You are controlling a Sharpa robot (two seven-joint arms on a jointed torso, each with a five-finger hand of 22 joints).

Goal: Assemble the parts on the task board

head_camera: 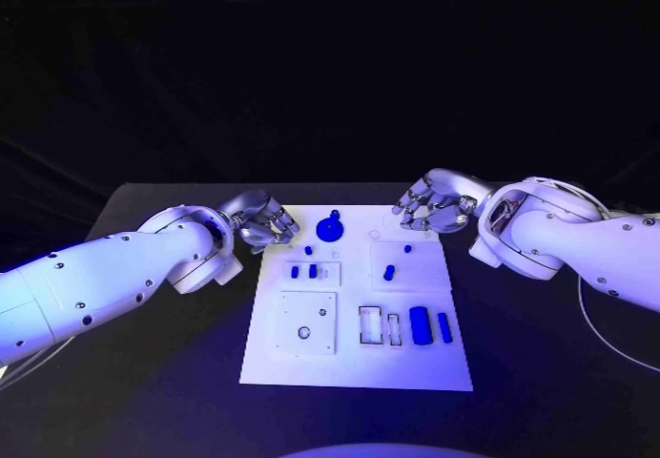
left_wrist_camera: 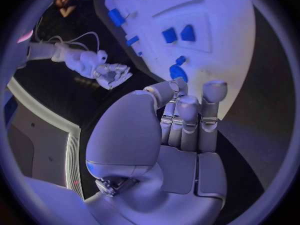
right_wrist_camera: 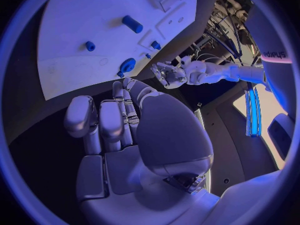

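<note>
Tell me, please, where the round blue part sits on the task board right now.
In the head view, the round blue part sits at the far edge of the task board, between the two hands.

Right hand [right_wrist_camera: 119,130] empty, fingers half curled, over the far right corner of the task board [right_wrist_camera: 75,35]. Blue parts [right_wrist_camera: 132,23] on board. Left hand [right_wrist_camera: 167,74] empty over its far left corner.

Left hand [head_camera: 261,221] and right hand [head_camera: 429,210], both empty, fingers [left_wrist_camera: 187,107] curled
</note>
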